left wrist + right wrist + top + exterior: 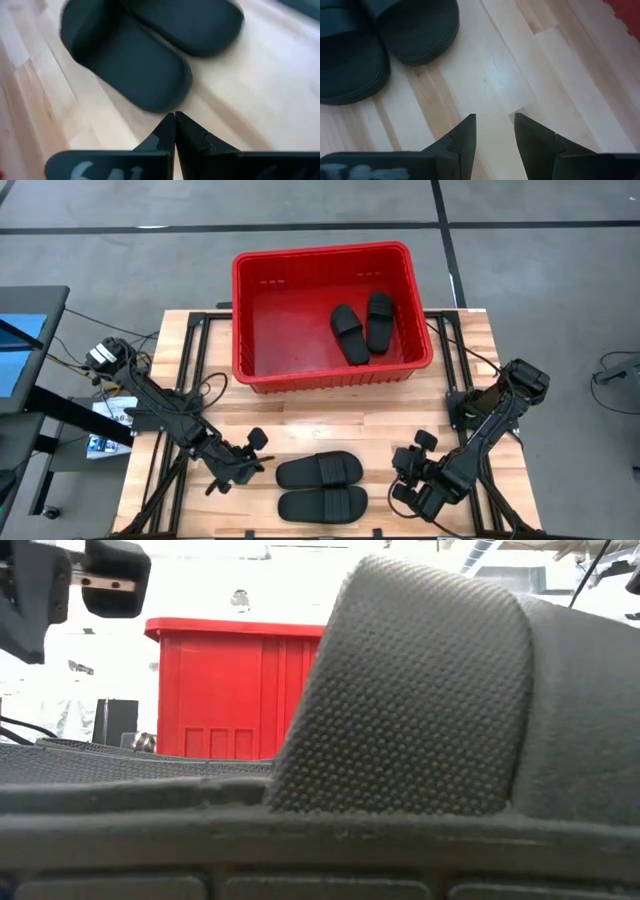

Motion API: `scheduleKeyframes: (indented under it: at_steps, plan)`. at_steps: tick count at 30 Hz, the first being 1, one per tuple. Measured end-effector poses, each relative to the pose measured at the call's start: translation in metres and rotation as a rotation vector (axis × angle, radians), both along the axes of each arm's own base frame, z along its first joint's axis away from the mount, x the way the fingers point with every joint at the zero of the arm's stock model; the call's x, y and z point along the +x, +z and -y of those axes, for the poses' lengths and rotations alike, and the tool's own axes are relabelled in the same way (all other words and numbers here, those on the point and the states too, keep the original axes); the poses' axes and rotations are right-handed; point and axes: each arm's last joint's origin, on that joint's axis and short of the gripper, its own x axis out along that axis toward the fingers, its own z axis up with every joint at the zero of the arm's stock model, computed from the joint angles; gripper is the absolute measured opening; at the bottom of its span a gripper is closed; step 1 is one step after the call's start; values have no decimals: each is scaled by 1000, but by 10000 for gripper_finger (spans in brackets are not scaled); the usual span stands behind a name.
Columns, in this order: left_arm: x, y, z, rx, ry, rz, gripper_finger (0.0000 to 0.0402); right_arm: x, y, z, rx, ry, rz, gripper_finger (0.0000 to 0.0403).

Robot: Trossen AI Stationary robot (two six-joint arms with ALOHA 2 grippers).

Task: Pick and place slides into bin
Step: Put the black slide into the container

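Observation:
Two black slides [318, 470] [322, 503] lie side by side, soles down, on the wooden table near its front edge. Two more slides [348, 332] [381, 320] lie on the floor of the red bin [255, 370] at the table's far side. My left gripper [260, 465] is shut and empty, low over the table just left of the front pair; its tips [175, 117] stop short of a slide's rounded end [150, 95]. My right gripper [398, 476] is open and empty [494, 120] to the right of the pair [350, 60]. One slide's strap [420, 690] fills the low view.
Bare wood [520, 75] lies between my right gripper and the slides. The bin's near wall [230, 690] stands behind the front pair. Cables and a black frame run along both table sides [175, 400].

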Motion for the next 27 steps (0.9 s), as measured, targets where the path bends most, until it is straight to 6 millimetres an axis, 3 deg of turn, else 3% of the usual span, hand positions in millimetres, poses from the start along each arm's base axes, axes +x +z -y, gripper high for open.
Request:
scheduleKeyframes:
  at_steps: [7,13,22,27]
  plan:
    - [2,7,-3,176,-3,48,5,0,0,0,8,-7,6,124]
    - [4,8,-7,339,27,124,43,0,0,0,9,-7,6,124]
    - [7,7,0,385,-189,143,111,0,0,0,8,-7,6,124]
    - [9,-9,9,463,-298,111,125,0,0,0,8,-7,6,124]
